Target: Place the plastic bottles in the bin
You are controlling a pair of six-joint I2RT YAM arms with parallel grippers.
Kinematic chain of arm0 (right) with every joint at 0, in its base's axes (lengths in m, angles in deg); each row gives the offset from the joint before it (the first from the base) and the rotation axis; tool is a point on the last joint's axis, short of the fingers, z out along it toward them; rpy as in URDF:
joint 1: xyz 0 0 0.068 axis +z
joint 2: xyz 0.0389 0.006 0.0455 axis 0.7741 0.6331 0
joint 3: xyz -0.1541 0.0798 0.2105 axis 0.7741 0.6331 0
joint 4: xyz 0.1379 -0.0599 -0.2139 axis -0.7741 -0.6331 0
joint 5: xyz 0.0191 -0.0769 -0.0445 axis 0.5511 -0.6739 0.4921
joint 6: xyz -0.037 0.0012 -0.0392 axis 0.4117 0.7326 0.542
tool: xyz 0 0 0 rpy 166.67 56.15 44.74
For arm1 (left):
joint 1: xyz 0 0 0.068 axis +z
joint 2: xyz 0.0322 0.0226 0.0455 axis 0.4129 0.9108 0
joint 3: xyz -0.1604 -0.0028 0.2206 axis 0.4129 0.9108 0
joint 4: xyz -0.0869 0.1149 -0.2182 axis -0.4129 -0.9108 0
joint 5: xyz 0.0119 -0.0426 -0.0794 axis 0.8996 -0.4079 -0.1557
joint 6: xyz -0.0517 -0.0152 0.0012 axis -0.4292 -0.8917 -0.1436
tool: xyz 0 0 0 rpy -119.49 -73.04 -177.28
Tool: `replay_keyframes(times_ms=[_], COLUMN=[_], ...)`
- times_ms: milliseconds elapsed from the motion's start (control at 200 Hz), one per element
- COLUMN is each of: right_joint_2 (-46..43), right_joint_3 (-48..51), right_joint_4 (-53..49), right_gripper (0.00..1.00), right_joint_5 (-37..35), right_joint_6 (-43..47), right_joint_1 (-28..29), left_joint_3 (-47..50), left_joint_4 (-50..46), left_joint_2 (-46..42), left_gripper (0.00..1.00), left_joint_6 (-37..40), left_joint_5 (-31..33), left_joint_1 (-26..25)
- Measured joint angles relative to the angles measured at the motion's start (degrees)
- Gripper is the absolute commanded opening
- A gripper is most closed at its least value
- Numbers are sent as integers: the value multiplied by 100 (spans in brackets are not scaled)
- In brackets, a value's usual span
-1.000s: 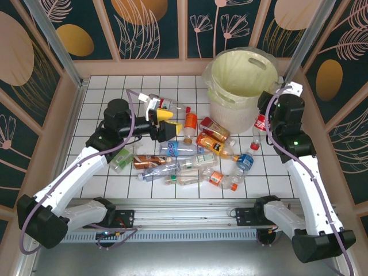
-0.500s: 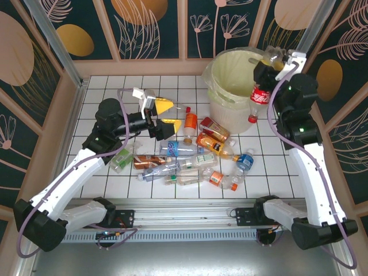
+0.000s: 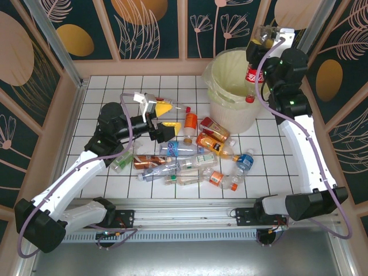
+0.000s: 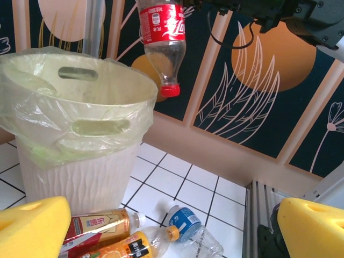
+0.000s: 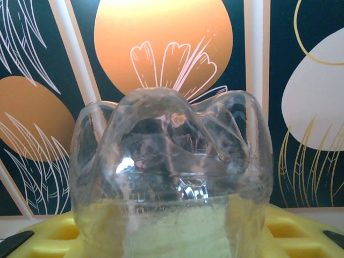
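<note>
My right end effector (image 3: pixel 264 39) is clenched on the base of a red-label bottle (image 3: pixel 251 76), which hangs cap-down, roughly upright, above the bin (image 3: pixel 221 64). From overhead the cap lies over the bin's right-hand rim. From the left wrist it sits higher than the rim and a little off to that side. I can't say for sure that the bottle is inside the rim line.

I would not let go here. I'd carry the wrist further toward the middle of the opening, so the cap clears the rim and the loose liner. Then I'd lower it somewhat, so the bottle drops straight in and can't bounce out. The bottle looks empty and light, and I judge a clip on the rim would send it back onto the desk (image 3: pixel 103 86). I'd spread the jaws fully in one move and keep the arm at rest until the bottle has gone.

My left end effector (image 3: pixel 167 115) is released, yellow fingers (image 4: pixel 32 228) wide apart, hovering above the other bottles (image 3: pixel 190 155) lying in a loose heap on the tiles in front of the bin.

A second ago the right arm was down beside the bin with the bottle low, near the desk. It has since swung up and back, bringing the bottle over the rim. The left arm has lifted slightly off the heap, with its jaws just as wide. The heap looks unchanged.
</note>
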Motion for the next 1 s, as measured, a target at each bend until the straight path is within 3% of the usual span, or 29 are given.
replay_keyframes(times_ms=[410, 1001], right_joint_2=[-632, 1394], right_joint_3=[470, -979], right_joint_4=[-496, -107], right_gripper=[50, 50], right_joint_5=[-155, -186], right_joint_6=[26, 138], right_joint_1=[-13, -48], left_joint_3=[-2, -2], left_joint_4=[-138, -153], left_joint_2=[28, 15], left_gripper=[99, 99], left_joint_6=[63, 107], left_joint_5=[-9, 42], left_joint_1=[0, 0])
